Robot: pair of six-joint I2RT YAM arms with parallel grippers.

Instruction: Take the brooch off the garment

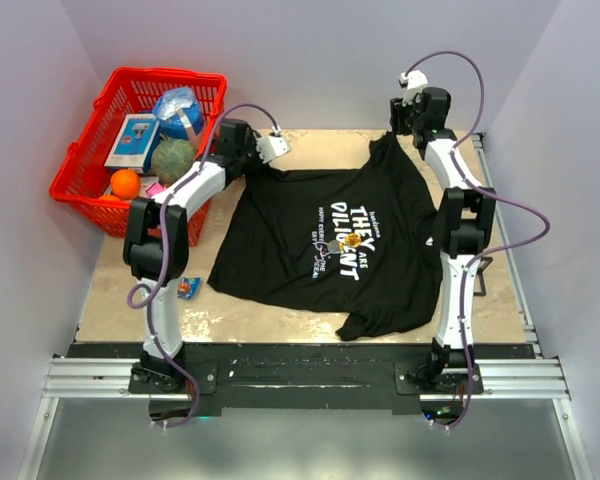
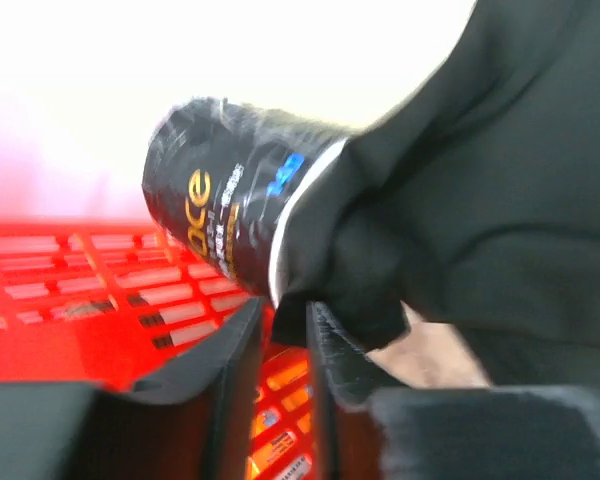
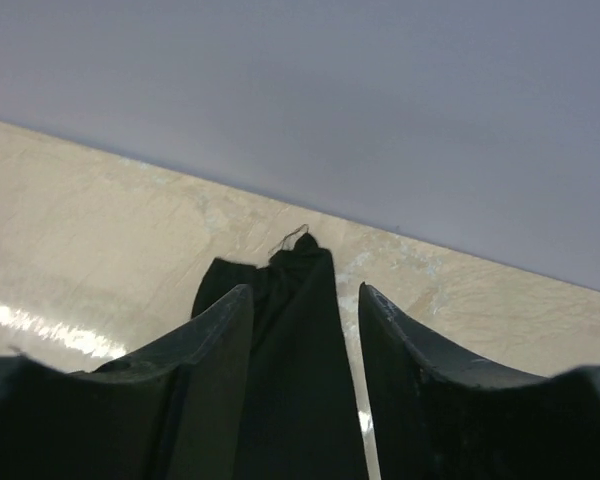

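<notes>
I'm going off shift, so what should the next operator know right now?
Left gripper: jaws slightly apart, a fold of the T-shirt at its tips, next to the red basket.
Right gripper: open, a shirt corner lying between the jaws near the far edge of the table.
Brooch: on the chest lettering, not removed.
Done: shirt spread out. Left: take the brooch off.

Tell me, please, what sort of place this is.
Probably a robot test cell: plain walls box in a small table, two robot arms are bolted to its near edge, and a red basket holds props.
</notes>
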